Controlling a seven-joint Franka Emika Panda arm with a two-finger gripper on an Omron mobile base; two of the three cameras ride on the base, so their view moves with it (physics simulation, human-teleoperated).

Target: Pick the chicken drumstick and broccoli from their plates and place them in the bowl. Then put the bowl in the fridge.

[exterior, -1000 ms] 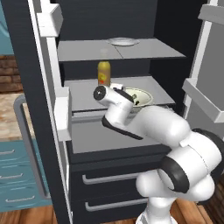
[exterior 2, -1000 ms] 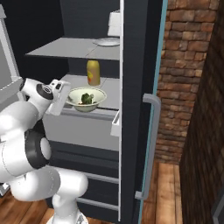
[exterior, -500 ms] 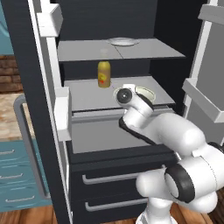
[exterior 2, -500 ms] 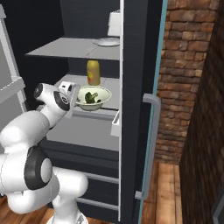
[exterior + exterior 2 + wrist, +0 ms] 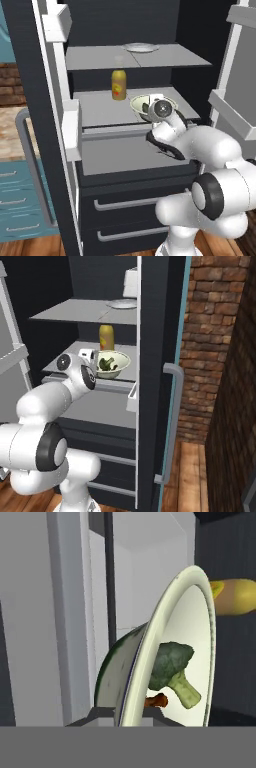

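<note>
Since a second ago the arm has reached deeper into the fridge, carrying the bowl from in front of the middle shelf to a spot over that shelf, just beside the yellow bottle.

Both fridge doors stand open, the grey door bins showing at the sides. Inside, a plate lies on the top shelf, the bottle stands on the middle shelf, and a lower grey shelf sits above two dark drawers with silver handles. To one side of the fridge are teal cabinets under a pale surface, to the other a red brick wall, with a wooden floor below.

At the bowl's near rim, the pincer is clamped shut on the thick edge, one fingertip on each side of the wall, as the hand view shows. The bowl is level in the right base view. Inside it lie the broccoli, stem toward the rim, and the chicken drumstick, a small reddish-brown piece beside it, partly hidden by the rim.
</note>
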